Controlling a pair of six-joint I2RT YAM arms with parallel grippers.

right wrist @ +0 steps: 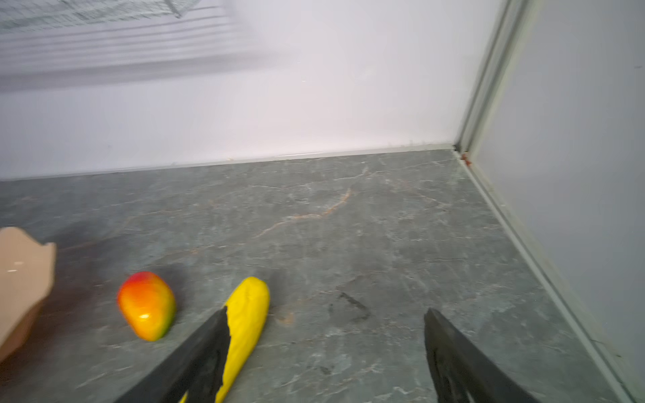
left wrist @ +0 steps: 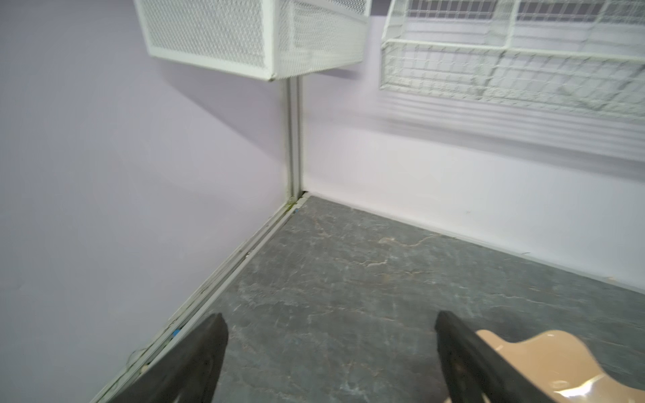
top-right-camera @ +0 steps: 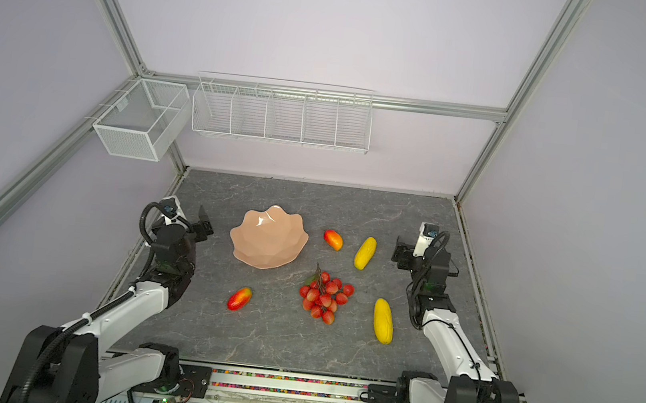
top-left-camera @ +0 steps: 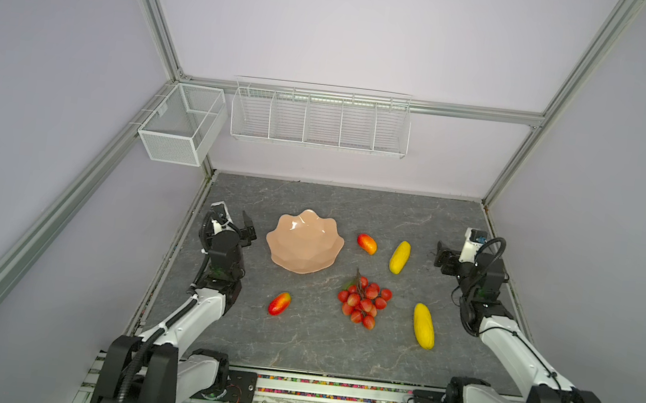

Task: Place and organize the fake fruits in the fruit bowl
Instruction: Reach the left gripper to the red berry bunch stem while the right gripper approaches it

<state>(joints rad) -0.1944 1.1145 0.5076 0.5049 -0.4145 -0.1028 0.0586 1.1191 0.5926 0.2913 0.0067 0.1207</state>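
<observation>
Top views, both: the grey marbled worktop [top-left-camera: 295, 345] is closed by walls at 9, 12 and 3 o'clock, each met by a pale frame rail. Its 6 o'clock edge ends at the rail that carries the arm bases. A mesh basket [top-left-camera: 179, 126] and a wire rack [top-left-camera: 320, 120] hang on the walls, high above the 11 and 12 o'clock edges. Bare surface runs in a broad band along the 12 o'clock wall and in another along the 6 o'clock edge.

The bowl [top-left-camera: 305, 242] stands upright at 11 o'clock from the worktop's centre. It is shallow, glossy and peach-pink, with a scalloped, petal-like rim and faceted walls, and it holds no fruit.

All five fruits lie on the worktop outside the bowl:
- Far mango [top-left-camera: 366, 244]: at the bowl's 3 o'clock.
- Far yellow fruit [top-left-camera: 400, 257]: just beyond that mango.
- Grapes [top-left-camera: 363, 303]: at the bowl's 5 o'clock.
- Near mango [top-left-camera: 279, 303]: at the bowl's 6 o'clock.
- Near yellow fruit [top-left-camera: 423, 326]: at the grapes' 3 o'clock.

No fruit touches another.

Left wrist view: the left hand [left wrist: 330, 315] is spread wide and holds nothing. It hovers just beside the bowl's 9 o'clock rim, apart from it in both top views.

Right wrist view: the right hand [right wrist: 326, 310] is likewise spread wide and holds nothing. It is near the far yellow fruit's 3 o'clock side, and both top views show a gap between them.
</observation>
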